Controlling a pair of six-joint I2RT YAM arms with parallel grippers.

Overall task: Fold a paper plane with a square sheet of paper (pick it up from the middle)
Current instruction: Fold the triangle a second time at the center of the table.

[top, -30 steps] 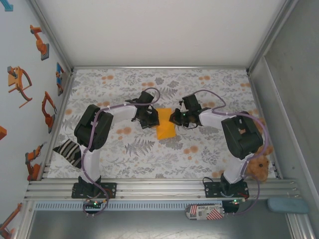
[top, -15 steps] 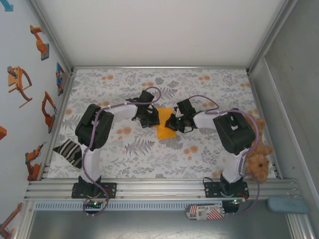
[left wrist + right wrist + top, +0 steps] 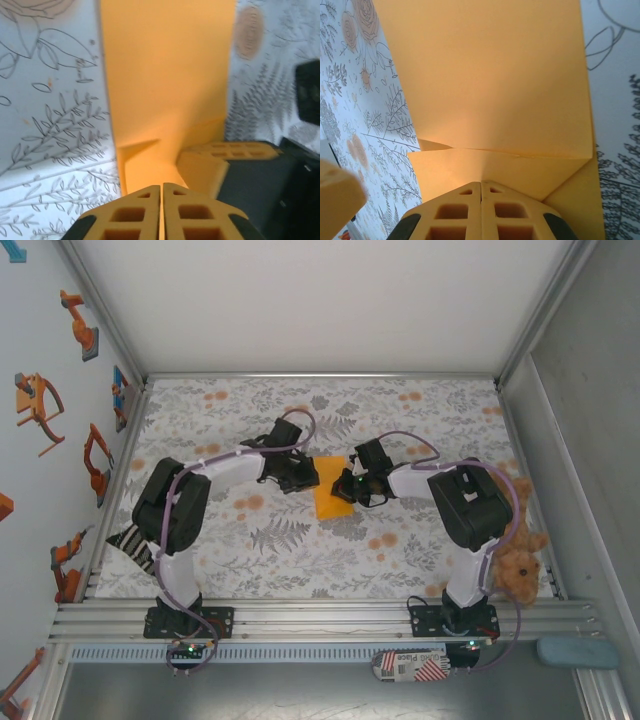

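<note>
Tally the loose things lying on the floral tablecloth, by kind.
Orange-yellow paper sheet, partly folded: 1
Brown plush teddy, at the right edge: 1
Black-and-white striped fabric, at the left edge: 1
Total: 3

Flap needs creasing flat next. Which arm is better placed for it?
Right, likely. The right gripper, shut, sits over the folded flap of the paper, with the crease line just ahead of its tips. The left gripper, also shut, sits at the paper's opposite edge.
</note>
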